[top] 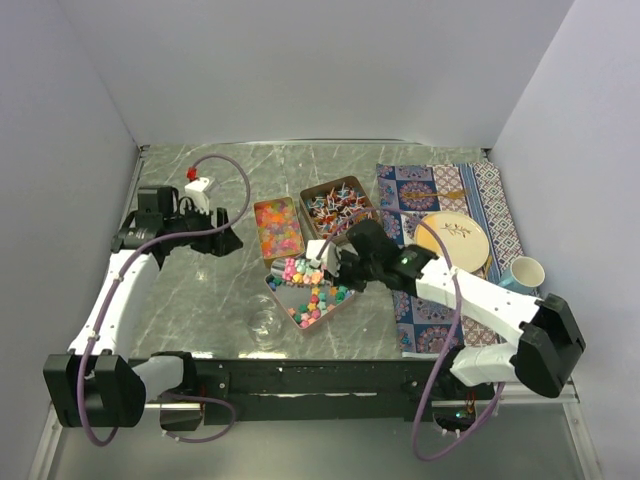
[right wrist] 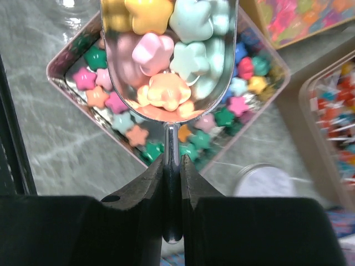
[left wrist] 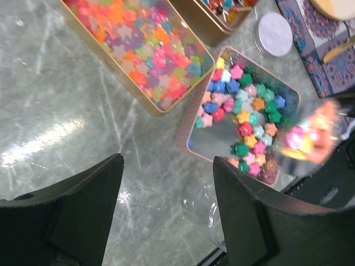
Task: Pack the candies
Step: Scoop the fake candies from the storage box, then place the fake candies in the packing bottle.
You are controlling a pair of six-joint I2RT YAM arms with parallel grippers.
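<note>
The right gripper point(right wrist: 173, 166) is pinched almost closed on the thin handle of a metal scoop point(right wrist: 172, 138) heaped with star candies point(right wrist: 166, 91), above the tin point(right wrist: 58, 66) near the middle of the table point(top: 200, 300); the left gripper point(left wrist: 167, 166) hangs wide apart and empty towards the left edge. The likely failure is spillage: the handle could swivel between the jaws, or the heap could overshoot the small glass jar point(top: 267, 325) by the near edge.

right wrist view: scoop point(right wrist: 172, 160) bowl cut by top edge | tin point(right wrist: 333, 119) of lollipops blurred, cut at right | round lid point(right wrist: 265, 180) blurred | left wrist view: scoop smeared by blur, its candies point(left wrist: 299, 138) indistinct | glass jar point(left wrist: 197, 208) partly hidden behind gripper
</note>
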